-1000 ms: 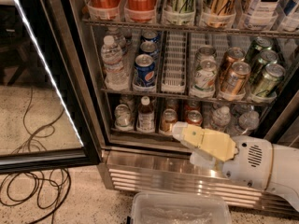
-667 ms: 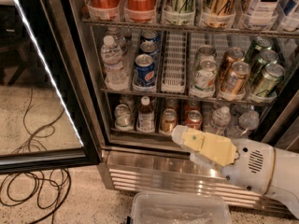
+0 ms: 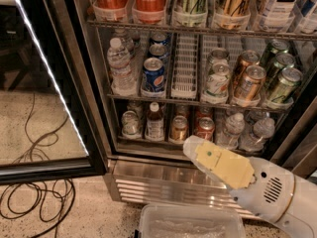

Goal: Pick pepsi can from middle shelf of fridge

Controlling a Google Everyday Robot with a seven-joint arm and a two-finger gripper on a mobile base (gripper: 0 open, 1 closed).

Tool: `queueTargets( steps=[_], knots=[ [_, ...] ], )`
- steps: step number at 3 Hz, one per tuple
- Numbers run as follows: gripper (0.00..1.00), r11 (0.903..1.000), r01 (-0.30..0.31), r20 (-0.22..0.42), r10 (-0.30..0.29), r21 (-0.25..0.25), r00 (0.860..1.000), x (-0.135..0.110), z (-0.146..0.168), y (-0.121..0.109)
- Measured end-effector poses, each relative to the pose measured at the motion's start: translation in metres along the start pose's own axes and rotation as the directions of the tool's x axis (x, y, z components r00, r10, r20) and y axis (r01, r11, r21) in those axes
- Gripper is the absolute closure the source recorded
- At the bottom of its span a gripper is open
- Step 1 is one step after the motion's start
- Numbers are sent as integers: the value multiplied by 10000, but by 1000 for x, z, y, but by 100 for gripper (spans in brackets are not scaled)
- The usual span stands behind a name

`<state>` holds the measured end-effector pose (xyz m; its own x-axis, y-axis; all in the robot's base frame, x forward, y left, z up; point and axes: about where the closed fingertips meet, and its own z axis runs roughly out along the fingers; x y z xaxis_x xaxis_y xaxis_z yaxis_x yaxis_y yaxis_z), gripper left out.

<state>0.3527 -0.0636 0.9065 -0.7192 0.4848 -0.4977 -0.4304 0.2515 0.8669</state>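
Note:
The pepsi can point(image 3: 153, 76) is blue with a silver top. It stands at the front of a lane on the middle shelf point(image 3: 193, 102) of the fridge point(image 3: 163, 180), with two more blue cans lined up behind it. My gripper point(image 3: 194, 148), at the end of the white and cream arm, hangs in front of the bottom shelf. It is below and to the right of the pepsi can and well apart from it.
Water bottles point(image 3: 120, 66) stand left of the pepsi can. An empty white glide lane point(image 3: 185, 63) is on its right, then pale, copper and green cans. The glass door point(image 3: 47, 78) stands open at left. Black cables point(image 3: 34, 202) lie on the floor. A clear plastic bin point(image 3: 190, 224) sits below.
The arm and gripper have turned slightly in front of the bottom shelf. The cans and the door have not moved.

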Motion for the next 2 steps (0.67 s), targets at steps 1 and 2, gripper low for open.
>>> queueTargets(
  steps=[1, 2],
  knots=[
    [0, 10000, 0, -1, 0, -1, 10000, 0, 0, 0],
    [0, 9969, 337, -586, -379, -712, 9976, 2, -2, 14]
  ],
)
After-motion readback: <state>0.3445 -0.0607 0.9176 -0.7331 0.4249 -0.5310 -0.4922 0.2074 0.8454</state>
